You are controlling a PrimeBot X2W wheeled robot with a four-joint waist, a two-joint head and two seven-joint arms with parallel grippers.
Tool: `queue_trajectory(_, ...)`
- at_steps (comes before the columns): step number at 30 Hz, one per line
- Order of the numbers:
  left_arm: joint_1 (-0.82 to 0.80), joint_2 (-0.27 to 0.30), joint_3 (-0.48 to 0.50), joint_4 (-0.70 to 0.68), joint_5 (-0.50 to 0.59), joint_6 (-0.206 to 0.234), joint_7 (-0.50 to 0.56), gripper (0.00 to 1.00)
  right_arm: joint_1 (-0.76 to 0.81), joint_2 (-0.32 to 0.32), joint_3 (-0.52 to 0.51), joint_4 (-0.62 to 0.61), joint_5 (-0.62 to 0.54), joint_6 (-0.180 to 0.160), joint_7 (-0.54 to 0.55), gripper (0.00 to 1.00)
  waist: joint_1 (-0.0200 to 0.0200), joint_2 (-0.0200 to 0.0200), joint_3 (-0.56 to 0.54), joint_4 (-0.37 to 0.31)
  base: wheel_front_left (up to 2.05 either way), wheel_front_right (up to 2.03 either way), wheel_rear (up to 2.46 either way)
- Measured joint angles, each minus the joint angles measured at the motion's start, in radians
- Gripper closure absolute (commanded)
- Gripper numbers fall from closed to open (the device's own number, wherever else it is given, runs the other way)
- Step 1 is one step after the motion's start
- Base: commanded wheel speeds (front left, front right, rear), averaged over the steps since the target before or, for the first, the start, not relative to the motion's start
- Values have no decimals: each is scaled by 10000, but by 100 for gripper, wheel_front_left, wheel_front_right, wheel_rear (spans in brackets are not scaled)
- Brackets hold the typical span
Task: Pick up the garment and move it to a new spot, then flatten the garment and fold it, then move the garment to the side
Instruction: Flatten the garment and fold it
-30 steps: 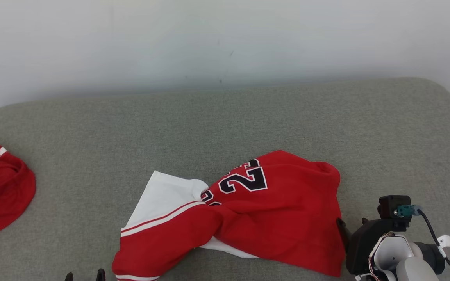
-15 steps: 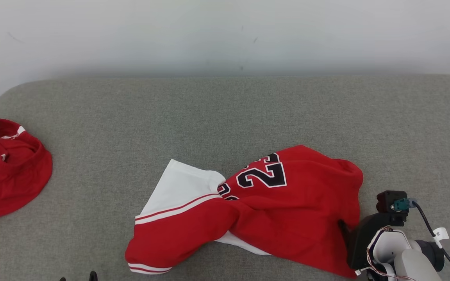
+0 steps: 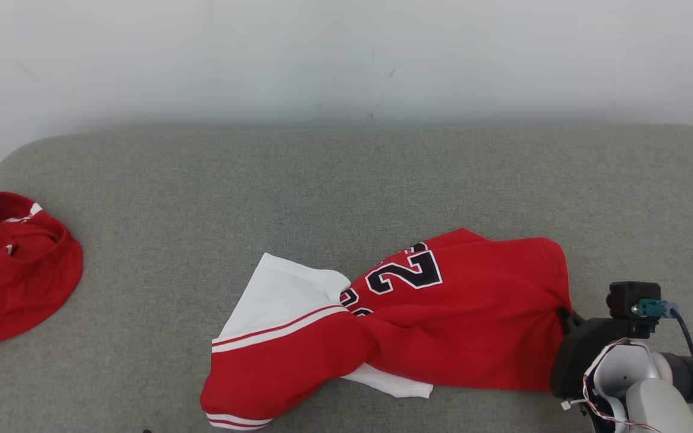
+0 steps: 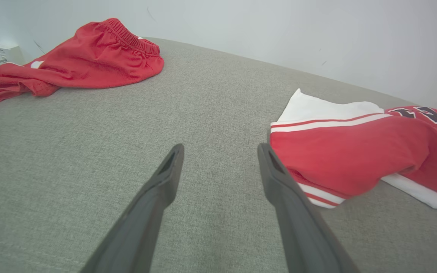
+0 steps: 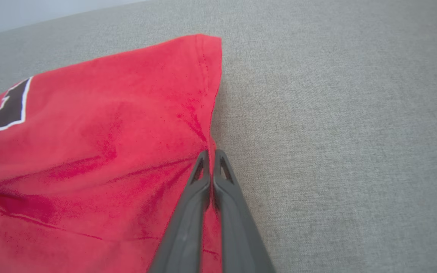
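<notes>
Right gripper [image 5: 211, 152]: jaws pressed together on the side hem of the crumpled red-and-white cloth jersey with a black number [image 3: 443, 337]. Creases run in to the tips, so the pinch looks real. An edge grip probably lets the cloth trail flat when dragged. The jersey lies mostly left of these jaws on the grey woven cushion [image 3: 322, 192].

Left gripper [image 4: 220, 148]: jaws wide, empty, striped jersey hem just to their right. Red elastic-waist shorts [image 4: 101, 60] lie well ahead-left.
</notes>
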Motion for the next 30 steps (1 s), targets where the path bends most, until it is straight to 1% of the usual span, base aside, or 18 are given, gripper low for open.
queue_trajectory(4, 21, -31, -29, -12, 12, 0, 0, 0, 28, 0, -318, -769, -2, 0, 138, 100, 0, 0, -53, -79, 0, 0, 0)
queue_trajectory(8, 19, -63, -100, -48, 13, 0, 0, 0, -239, -8, -646, -1156, -8, 0, 343, 100, 0, 0, 19, -112, 0, 0, 0)
queue_trajectory(10, 3, -69, -132, -65, 13, 0, 0, 0, -620, -67, -765, -1168, -59, 0, 453, 100, 0, 0, 94, -108, 0, 0, 0)
queue_trajectory(13, -96, -59, -234, -52, 29, 0, 0, 0, -1159, -196, -882, -761, 10, 0, 704, 100, 0, 0, 219, -65, 0, 0, 0)
queue_trajectory(14, -162, -56, -259, -40, 29, 0, 0, 0, -1274, -261, -903, -585, 8, 0, 729, 84, 0, 0, 250, -29, 0, 0, 0)
queue_trajectory(15, -225, -52, -290, -21, 29, 0, 0, 0, -1391, -337, -924, -389, -2, 0, 744, 56, 0, 0, 283, 10, 0, 0, 0)
queue_trajectory(16, -269, -50, -301, 2, 29, 0, 0, 0, -1517, -401, -947, -163, -52, 0, 742, 0, 0, 0, 319, 51, 0, 0, 0)
queue_trajectory(19, -405, -35, -343, 82, 29, 0, 0, 0, -1743, -573, -1026, 384, -443, 0, 449, 0, 1, 0, 428, 167, 0, 0, 0)
queue_trajectory(20, -405, -35, -343, 82, 29, 0, 0, 0, -1743, -573, -1026, 384, -443, 0, 449, 0, 1, 0, 428, 167, 0, 0, 0)
queue_trajectory(23, -462, -33, -322, 136, 27, 0, 0, 0, -1868, -640, -1135, 738, -589, 0, -153, 0, 1, 0, 517, 252, 0, 0, 0)
queue_trajectory(27, -460, -40, -257, 165, 27, 0, 0, 0, -1781, -635, -1141, 690, -863, 0, -1193, 0, 1, 1, 506, 231, 0, 0, 0)
queue_trajectory(30, -425, -52, -186, 151, 27, 0, 0, 0, -1391, -600, -803, 407, -826, 0, -2036, 0, 0, 1, 391, 165, 0, 0, 0)
